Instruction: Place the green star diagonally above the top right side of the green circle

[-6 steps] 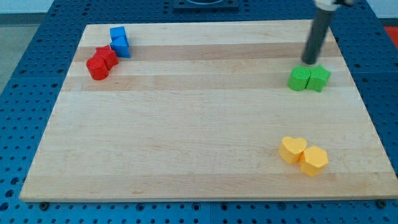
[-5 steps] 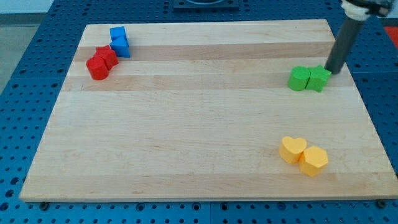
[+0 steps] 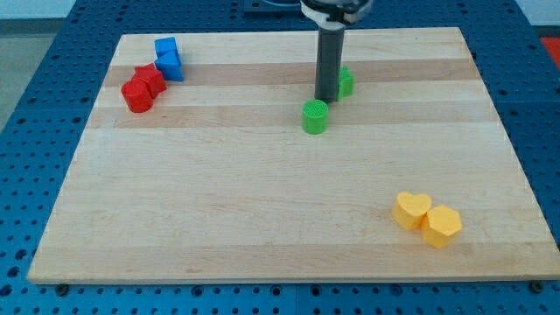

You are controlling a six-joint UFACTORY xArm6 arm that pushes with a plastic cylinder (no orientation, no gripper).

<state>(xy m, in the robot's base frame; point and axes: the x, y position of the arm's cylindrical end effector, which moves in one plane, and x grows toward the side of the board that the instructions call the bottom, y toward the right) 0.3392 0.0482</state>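
Note:
The green circle (image 3: 315,115) sits near the middle of the board, a little toward the view's top. The green star (image 3: 345,81) lies up and to the right of it, partly hidden behind my rod. My tip (image 3: 325,99) rests between the two green blocks, just above the circle and at the star's lower left edge.
Two blue blocks (image 3: 168,59) and two red blocks (image 3: 143,87) cluster at the view's top left. A yellow heart (image 3: 411,210) and a yellow hexagon (image 3: 442,226) lie at the bottom right. The wooden board (image 3: 219,219) lies on a blue perforated table.
Both green blocks have moved left from the board's right edge to near its middle. They were touching side by side and are now apart. My tip moved left with them.

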